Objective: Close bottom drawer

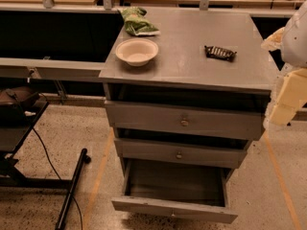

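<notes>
Standing open, bottom drawer (175,209) lies below-left of claw (287,97); claw is fully open.

Robot body is seen only at the right border of the view. Upper section: a rounded white shell (298,37), smooth and slightly glossy, with a curved outline. At its left flank is a pale cream patch of uneven, crumpled texture. Lower section: the gripper (287,99), cream-yellow and matte, built of blocky angular segments with flat faces and stepped edges. The gripper is just off the right edge of the cabinet top (192,56), beside its front right corner.
</notes>
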Robot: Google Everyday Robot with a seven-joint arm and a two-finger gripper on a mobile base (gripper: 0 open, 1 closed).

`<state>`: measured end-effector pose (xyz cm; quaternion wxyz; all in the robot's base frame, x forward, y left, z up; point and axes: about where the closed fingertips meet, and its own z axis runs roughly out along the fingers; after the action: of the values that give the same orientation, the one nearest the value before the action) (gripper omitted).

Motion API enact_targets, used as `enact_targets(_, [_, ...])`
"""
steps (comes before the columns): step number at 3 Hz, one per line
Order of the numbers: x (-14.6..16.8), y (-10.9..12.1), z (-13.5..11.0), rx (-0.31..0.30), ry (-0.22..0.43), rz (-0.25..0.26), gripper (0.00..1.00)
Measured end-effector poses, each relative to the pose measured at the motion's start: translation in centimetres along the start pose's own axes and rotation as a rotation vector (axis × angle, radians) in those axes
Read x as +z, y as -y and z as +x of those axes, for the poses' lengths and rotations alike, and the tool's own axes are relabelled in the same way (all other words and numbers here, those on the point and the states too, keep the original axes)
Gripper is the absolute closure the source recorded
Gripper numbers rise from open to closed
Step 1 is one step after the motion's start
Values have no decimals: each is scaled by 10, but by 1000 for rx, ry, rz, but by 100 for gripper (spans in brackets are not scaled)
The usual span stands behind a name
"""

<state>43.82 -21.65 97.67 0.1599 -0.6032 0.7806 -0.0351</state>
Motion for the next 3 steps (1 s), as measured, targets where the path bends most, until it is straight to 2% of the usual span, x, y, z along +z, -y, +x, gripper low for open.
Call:
enact_targets(1, [0,0,0,0,0,0,0])
enact_targets(2, [25,5,4,-16,16,-10,0])
enact_targets(3, [107,-4,13,-41,58,-119,0])
